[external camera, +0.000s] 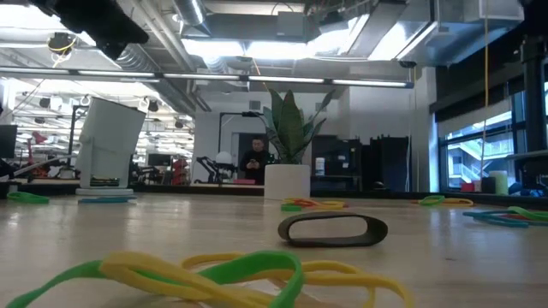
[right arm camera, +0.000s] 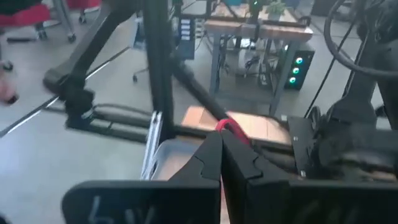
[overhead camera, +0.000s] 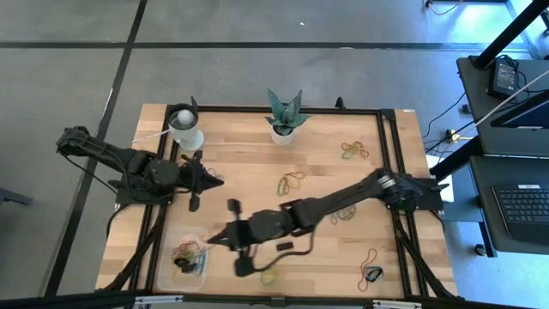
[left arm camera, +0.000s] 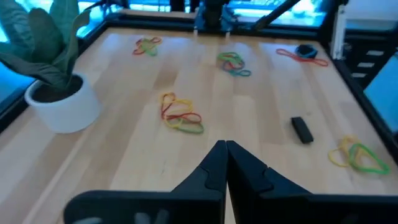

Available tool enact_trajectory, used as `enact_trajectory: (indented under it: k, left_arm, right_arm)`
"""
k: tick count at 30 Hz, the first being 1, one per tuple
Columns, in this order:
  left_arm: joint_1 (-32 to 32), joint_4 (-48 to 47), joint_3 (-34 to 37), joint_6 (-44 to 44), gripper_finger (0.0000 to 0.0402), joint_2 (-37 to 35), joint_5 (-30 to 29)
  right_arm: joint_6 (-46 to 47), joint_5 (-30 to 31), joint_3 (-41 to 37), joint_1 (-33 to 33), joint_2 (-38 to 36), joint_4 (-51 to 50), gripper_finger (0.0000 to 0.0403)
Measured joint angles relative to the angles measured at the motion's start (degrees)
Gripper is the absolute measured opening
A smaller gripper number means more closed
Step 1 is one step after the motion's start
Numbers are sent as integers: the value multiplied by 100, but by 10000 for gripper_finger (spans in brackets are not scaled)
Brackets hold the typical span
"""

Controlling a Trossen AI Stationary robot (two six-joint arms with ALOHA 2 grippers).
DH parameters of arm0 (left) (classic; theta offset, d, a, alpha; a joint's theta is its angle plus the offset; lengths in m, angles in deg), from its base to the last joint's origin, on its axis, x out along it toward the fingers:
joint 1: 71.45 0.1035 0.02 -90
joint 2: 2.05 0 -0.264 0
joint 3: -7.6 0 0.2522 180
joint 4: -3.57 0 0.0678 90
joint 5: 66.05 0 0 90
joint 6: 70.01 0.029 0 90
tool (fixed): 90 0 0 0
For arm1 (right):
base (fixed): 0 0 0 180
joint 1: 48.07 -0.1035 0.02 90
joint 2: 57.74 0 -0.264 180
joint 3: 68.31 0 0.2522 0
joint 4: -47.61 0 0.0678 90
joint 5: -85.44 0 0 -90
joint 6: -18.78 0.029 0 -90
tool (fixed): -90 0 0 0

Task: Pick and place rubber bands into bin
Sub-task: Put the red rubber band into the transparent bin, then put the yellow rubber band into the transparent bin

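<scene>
Green and yellow rubber bands [external camera: 214, 274] lie nearest the low camera on the desk [overhead camera: 249, 163], a small black clip-like block [external camera: 332, 229] just behind them. Neither belongs to the step in hand.

Right tool [right arm camera: 222, 144]: fingers pressed fully together, a red rubber band [right arm camera: 231, 129] pinched at the very tips. In the high view the right tool [overhead camera: 216, 238] hangs at the bin's [overhead camera: 167, 273] near edge, not yet over its middle; the right wrist view shows the clear rim just beneath and ahead of the tips. The bin already holds a tangle of coloured bands [overhead camera: 189, 256].

Step, as judged: carry phase of one pick-and-place cycle, band in hand, release not yet made. The next move calls for a short advance to bring the tips squarely over the bin's opening, then parting the fingers. Risk: a thin band may cling to a finger or catch on the rim.

Left tool [left arm camera: 225, 151]: closed tight, empty, raised over the desk well apart from the bin, near the white cup [overhead camera: 184, 124]. Waiting, by the look of it.

Farther out from the right tool, loose bands remain: a red-yellow cluster [left arm camera: 180, 114] mid-desk, more [left arm camera: 233, 62] beyond it, others [overhead camera: 353, 150] near the far corner, and some [overhead camera: 371, 266] by the near right edge. A potted plant [overhead camera: 284, 116] stands at the far side. Many cycles left.
</scene>
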Motion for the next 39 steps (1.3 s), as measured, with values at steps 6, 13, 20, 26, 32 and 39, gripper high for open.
enact_trajectory:
  k: [6, 13, 20, 26, 32, 39]
  left_arm:
    - [0, -85, 142, 6, 2, -253, 128]
    - [0, -158, 142, 5, 2, -350, 130]
    - [0, -194, 142, 5, 2, -351, 130]
    - [0, -190, 142, 49, 2, -354, 138]
    - [0, -190, 142, 47, 2, -353, 143]
    - [0, -188, 142, 7, 2, -353, 147]
  right_arm:
    - [93, -16, 1076, 218, 1246, 721, 0]
    - [1059, -39, 801, 308, 1934, 1442, 0]
    - [1811, -166, 797, 286, 2332, 1813, 0]
    - [2137, -808, 803, 284, 2359, 1875, 0]
    - [2453, -688, 801, 279, 2362, 1671, 4]
    - [2739, -607, 799, 301, 2362, 1478, 68]
